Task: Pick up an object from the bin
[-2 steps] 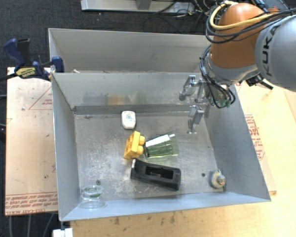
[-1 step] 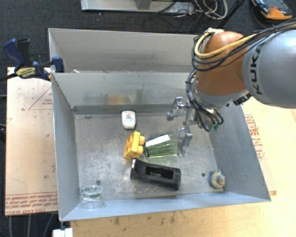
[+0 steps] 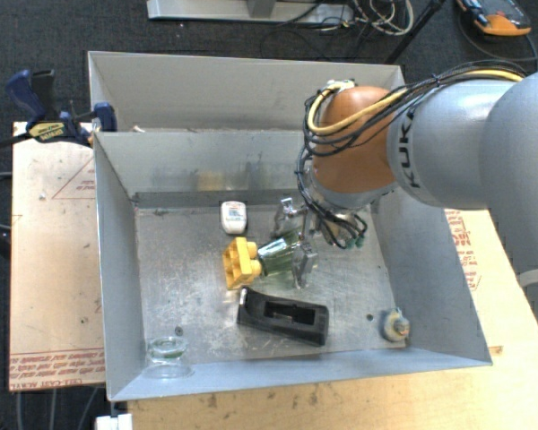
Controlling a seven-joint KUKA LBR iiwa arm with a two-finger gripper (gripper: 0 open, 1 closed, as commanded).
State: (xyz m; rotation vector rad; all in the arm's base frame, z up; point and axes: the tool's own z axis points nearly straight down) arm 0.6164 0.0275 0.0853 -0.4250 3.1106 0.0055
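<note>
In the camera view you see the arm [image 3: 466, 141] coming in from the right, its orange wrist cover [image 3: 351, 141] hanging over the back middle of the bin [image 3: 117, 267]. Below the cover, the gripper [image 3: 298, 253] is down near the bin floor, close to the middle.

The thing nearest to it is a small yellow-and-green toy [image 3: 256, 259], lying on the floor just left of the gripper. Its blocky yellow part points away to the left, and its pale green part points right and meets the gripper's tip, so you see the two touching or very nearly so. You cannot tell from here whether the gripper is clenched, released, or grasping the toy; the metal parts and the green end overlap too closely to read.

Just in front of the toy and the gripper, toward the near wall, you have a black oblong holder [image 3: 282, 317] lying flat and slightly askew. Behind the toy, near the back wall, a small white tag-like thing [image 3: 234, 216] lies apart from it. A clear round glass piece [image 3: 166, 350] sits in the front left corner, well apart from the gripper. A small round knob [image 3: 394, 326] rests near the front right, by the slope of the right wall.
</note>
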